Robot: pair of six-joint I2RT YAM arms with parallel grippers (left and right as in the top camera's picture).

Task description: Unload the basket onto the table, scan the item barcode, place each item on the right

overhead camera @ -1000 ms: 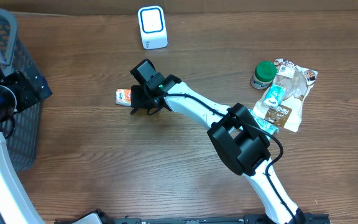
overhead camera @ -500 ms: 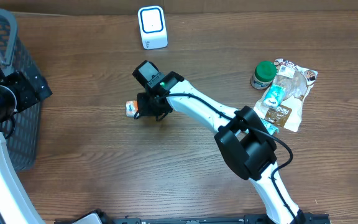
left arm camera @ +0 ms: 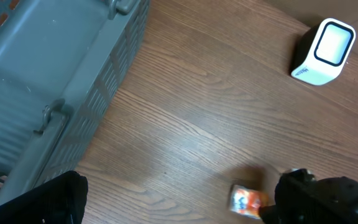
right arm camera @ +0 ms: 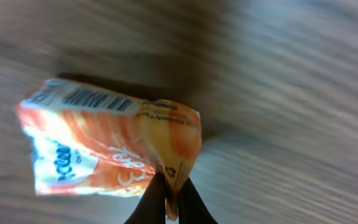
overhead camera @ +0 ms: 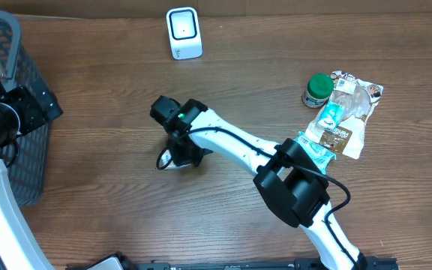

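The right claw (right arm camera: 166,202) is closed on one corner of the orange and white packet (right arm camera: 104,149), with the two fingertips pinched together on the foil. The barcode (right arm camera: 86,98) runs along the upper edge of the packet in the right wrist view (this view is blurred, so I cannot tell if the packet touches the bench (overhead camera: 111,202)). From overhead the packet is almost fully hidden under the claw. It is in the middle of the bench, a little to the left, and well apart from the white scanner (overhead camera: 184,33), which stands upright at the far edge. The left claw (overhead camera: 28,109) is wide open and holds nothing, at the right side of the grey basket (overhead camera: 6,45) on the left. On the right lie a green-lidded jar (overhead camera: 319,88) and some snack bags (overhead camera: 347,112), touching one another.
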